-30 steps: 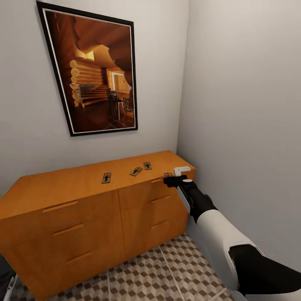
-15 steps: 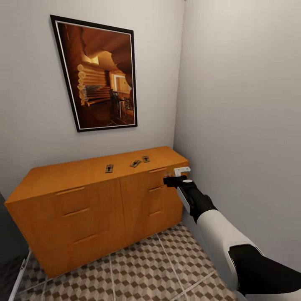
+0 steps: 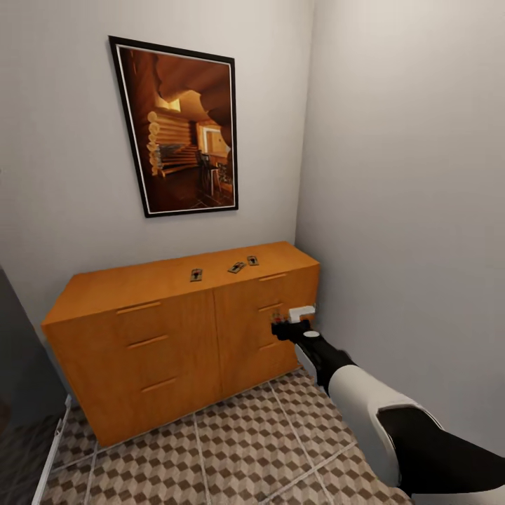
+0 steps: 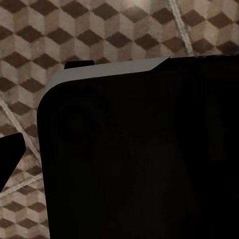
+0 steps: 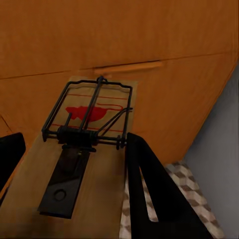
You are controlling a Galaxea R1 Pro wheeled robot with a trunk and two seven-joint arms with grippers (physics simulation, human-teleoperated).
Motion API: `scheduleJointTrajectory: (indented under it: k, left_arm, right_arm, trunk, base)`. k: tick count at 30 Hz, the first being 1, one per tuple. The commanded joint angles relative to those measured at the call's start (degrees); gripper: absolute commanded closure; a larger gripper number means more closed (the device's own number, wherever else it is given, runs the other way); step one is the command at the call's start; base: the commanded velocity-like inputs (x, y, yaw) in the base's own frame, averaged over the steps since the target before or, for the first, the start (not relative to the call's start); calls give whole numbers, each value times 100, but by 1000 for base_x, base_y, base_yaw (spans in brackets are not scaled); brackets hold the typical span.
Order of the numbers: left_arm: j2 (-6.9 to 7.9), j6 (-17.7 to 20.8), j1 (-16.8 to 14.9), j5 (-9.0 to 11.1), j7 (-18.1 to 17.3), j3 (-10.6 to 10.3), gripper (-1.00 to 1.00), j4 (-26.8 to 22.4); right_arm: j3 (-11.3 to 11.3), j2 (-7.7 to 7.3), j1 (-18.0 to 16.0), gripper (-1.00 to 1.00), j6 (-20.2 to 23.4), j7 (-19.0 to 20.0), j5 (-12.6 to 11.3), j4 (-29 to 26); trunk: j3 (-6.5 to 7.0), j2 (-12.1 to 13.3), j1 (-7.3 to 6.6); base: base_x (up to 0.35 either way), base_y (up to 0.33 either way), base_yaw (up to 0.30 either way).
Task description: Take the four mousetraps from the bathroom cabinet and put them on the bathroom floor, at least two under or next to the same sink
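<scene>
The orange-brown cabinet (image 3: 175,337) stands against the back wall in the head view. Three mousetraps lie on its top: one (image 3: 196,275) near the middle, two more (image 3: 236,267) (image 3: 252,260) close together to its right. My right gripper (image 3: 280,324) hangs in front of the cabinet's right drawers, shut on the fourth mousetrap (image 5: 84,149), a wooden board with black wire and a red mark lying flat between the fingers (image 5: 149,194). The cube-patterned bathroom floor (image 3: 238,449) lies below. The left wrist view looks down at floor tiles (image 4: 30,40) past a large dark body.
A framed picture (image 3: 186,126) hangs above the cabinet. A plain wall (image 3: 407,210) runs close along the right, meeting the cabinet's end in the corner. A dark object (image 3: 14,351) stands at the left edge. Open floor stretches in front of the cabinet.
The head view has drawn back and shifted, so the cabinet looks smaller. My right gripper, holding the mousetrap, has come off the cabinet's top edge and down in front of the drawers.
</scene>
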Motion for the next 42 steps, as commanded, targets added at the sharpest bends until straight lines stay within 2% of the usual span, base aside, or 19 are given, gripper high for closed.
scheduleJointTrajectory:
  k: [1,3,6,7,12,14,16,24,28,32,36,40,42]
  left_arm:
    - [0,-45,-11,-6,-2,-20,-100,24]
    - [-2,-49,-12,-10,-2,-20,-100,16]
    - [-10,-58,-10,-13,-4,-20,-100,9]
    - [-17,-72,-10,-14,-8,-20,-100,1]
    - [-18,-85,-11,-15,-11,-14,-100,-4]
    - [-16,-86,-10,-17,-11,-13,-100,-5]
    - [-12,-87,-10,-21,-11,-12,-100,-5]
    - [-9,-87,-9,-24,-11,-2,-100,-14]
    - [-12,-87,-11,-24,-11,0,-100,-21]
    - [-30,-87,-10,-24,-11,-8,-100,-56]
    - [-36,-87,-10,-26,-11,-2,-100,-114]
    - [-35,-87,-11,-26,-3,9,-100,-238]
    - [-35,-84,-10,-25,7,11,-100,-327]
  right_arm:
    - [19,-17,-5,100,-144,2,43,146]
    - [21,-118,3,100,-785,15,42,682]
    - [28,-216,26,100,-1337,25,44,1057]
    - [30,-322,107,100,-1710,30,56,1219]
    - [34,-550,799,100,-2270,32,252,1310]
    - [37,-650,1059,100,-2514,32,385,1320]
    - [38,-751,1467,100,-2822,33,555,1326]
    - [48,-861,2569,100,-3803,25,785,1336]
    - [49,-969,3046,100,-4202,24,808,1338]
    - [51,-1007,3456,100,-4551,24,813,1340]
    - [55,-1022,4070,100,-5249,31,815,1344]
    - [51,-1023,4451,100,-5980,28,816,1346]
    - [50,-1021,4508,100,-6100,25,816,1345]
  trunk:
    - [-5,-4,-1]
    - [-5,-4,-1]
    - [-5,-4,-1]
    - [-5,-4,-1]
    - [-5,-4,-1]
    - [-5,-4,-1]
    - [-5,-4,-1]
    - [-5,-4,-1]
    - [-5,-4,-1]
    - [-5,-4,-1]
    - [-5,-4,-1]
    - [-5,-4,-1]
    - [-5,-4,-1]
  base:
    - [-20,14,0]
    - [-11,7,0]
    - [-5,3,0]
    - [-1,1,0]
    - [0,0,0]
    - [0,0,0]
    - [0,0,0]
    - [0,0,0]
    - [0,0,0]
    - [0,0,0]
    - [0,0,0]
    - [0,0,0]
    - [0,0,0]
